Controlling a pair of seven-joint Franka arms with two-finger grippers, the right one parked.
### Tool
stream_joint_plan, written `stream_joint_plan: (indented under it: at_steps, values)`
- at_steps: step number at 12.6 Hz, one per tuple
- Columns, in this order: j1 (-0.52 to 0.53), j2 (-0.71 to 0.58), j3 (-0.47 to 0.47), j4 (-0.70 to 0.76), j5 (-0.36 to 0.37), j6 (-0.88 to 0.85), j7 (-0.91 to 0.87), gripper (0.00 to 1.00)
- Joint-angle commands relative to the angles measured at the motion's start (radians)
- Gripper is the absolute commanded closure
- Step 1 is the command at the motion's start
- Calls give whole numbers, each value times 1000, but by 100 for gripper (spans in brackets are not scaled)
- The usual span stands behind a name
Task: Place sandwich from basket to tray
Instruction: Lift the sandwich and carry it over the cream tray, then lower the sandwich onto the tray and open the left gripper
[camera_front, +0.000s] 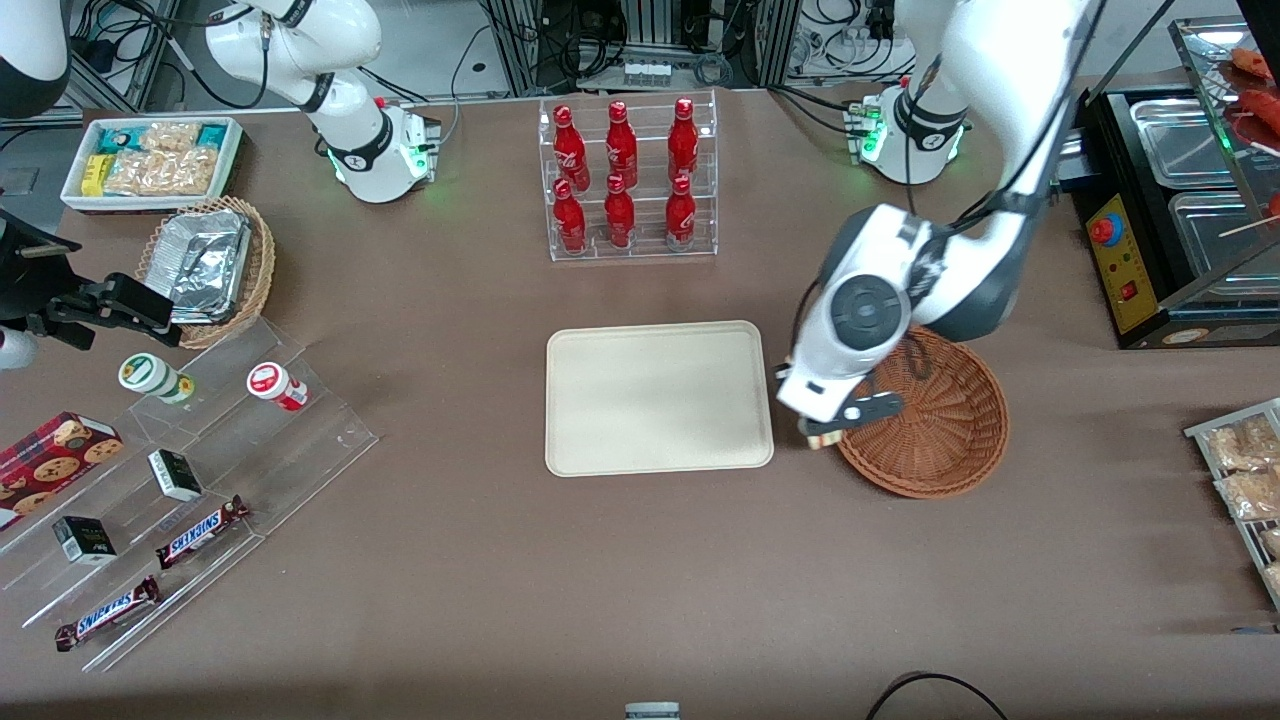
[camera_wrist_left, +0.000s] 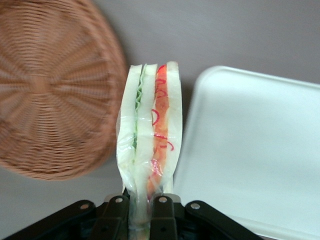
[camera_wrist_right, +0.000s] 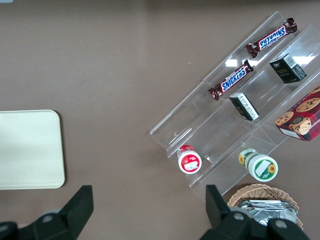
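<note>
My gripper (camera_front: 826, 428) is shut on the sandwich (camera_wrist_left: 150, 130), a wrapped white-bread wedge with red and green filling stripes. It hangs above the strip of table between the basket and the tray. Only a bit of the sandwich (camera_front: 822, 440) shows under the hand in the front view. The round reddish-brown wicker basket (camera_front: 950, 430) has nothing in it that I can see, and part of it is hidden by the arm. The cream tray (camera_front: 660, 400) lies flat and bare beside it. In the left wrist view the gripper (camera_wrist_left: 140, 202) pinches the wrap's end, with the basket (camera_wrist_left: 45, 90) and the tray (camera_wrist_left: 255, 150) on either side.
A clear rack of red bottles (camera_front: 625, 180) stands farther from the front camera than the tray. A black food warmer (camera_front: 1170, 200) and snack packets (camera_front: 1245, 470) sit toward the working arm's end. A clear stepped display (camera_front: 200, 480) and a foil-tray basket (camera_front: 205, 265) lie toward the parked arm's end.
</note>
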Motion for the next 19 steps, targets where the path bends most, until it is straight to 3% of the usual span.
stream_joint_plan:
  at_steps: [1, 8, 17, 18, 19]
  values:
    - [-81, 142, 13, 180, -8, -17, -63, 85]
    - [-246, 320, 8, 364, -5, 75, -249, 86]
    - [-282, 359, 5, 368, -9, 123, -264, 84]
    - [-282, 359, 4, 368, -12, 123, -267, 80]
    - [-281, 359, 4, 368, -23, 123, -264, 62]
